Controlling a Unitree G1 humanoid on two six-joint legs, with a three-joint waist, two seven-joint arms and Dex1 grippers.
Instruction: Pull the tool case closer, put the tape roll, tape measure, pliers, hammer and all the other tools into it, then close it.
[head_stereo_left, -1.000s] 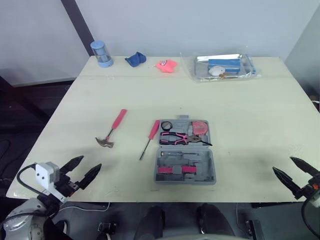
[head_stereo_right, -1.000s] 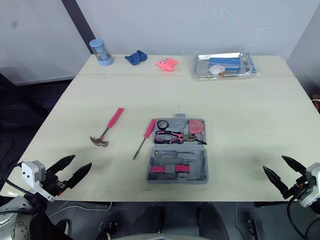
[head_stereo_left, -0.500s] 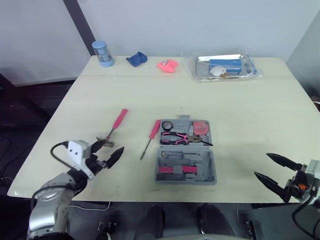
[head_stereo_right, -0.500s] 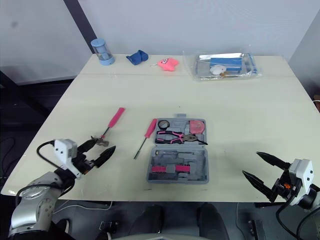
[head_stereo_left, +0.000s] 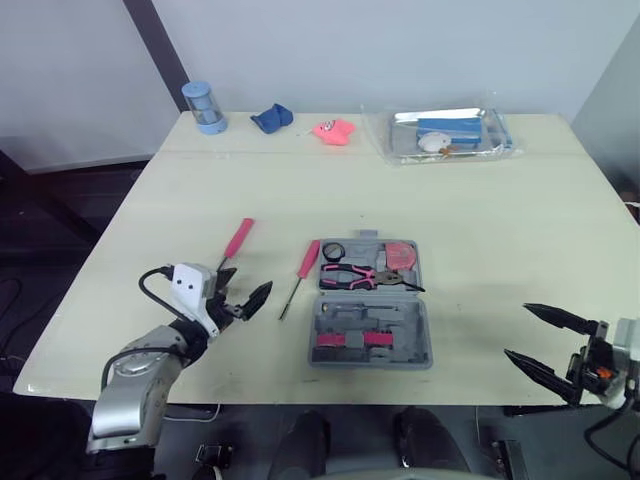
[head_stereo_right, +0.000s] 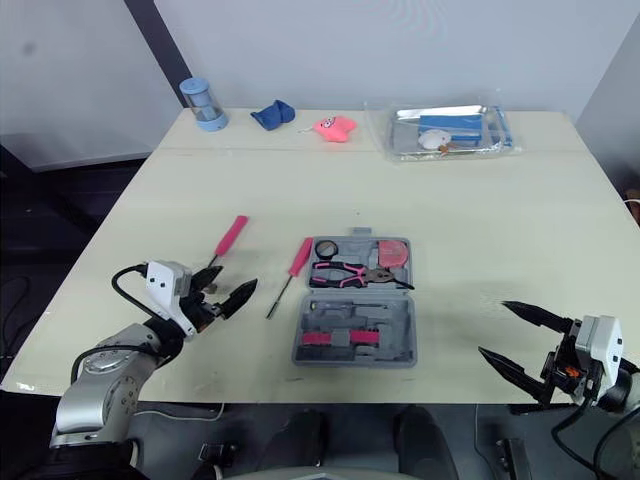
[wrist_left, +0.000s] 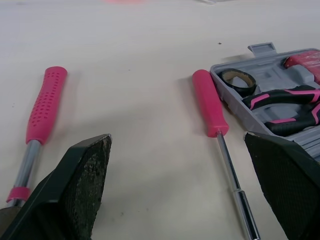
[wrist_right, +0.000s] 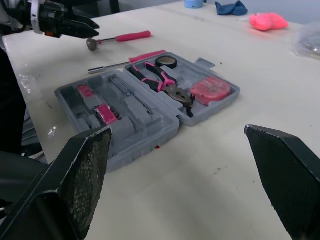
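Tool case (head_stereo_left: 370, 310) lies open at the middle of the table (head_stereo_left: 500, 220), and in its far half we see the tape roll (head_stereo_left: 333, 251), pliers (head_stereo_left: 360, 275) and tape measure (head_stereo_left: 401, 254). Just left of it lie the screwdriver (head_stereo_left: 300, 276) and, further left, the hammer (head_stereo_left: 228, 252), both pink-handled. Our left gripper (head_stereo_left: 243, 295) hangs low with fingers spread, one by the hammer's head, the other near the screwdriver's tip. Our right gripper (head_stereo_left: 516, 330), also spread wide, sits near the table's front right edge, well apart from the case.
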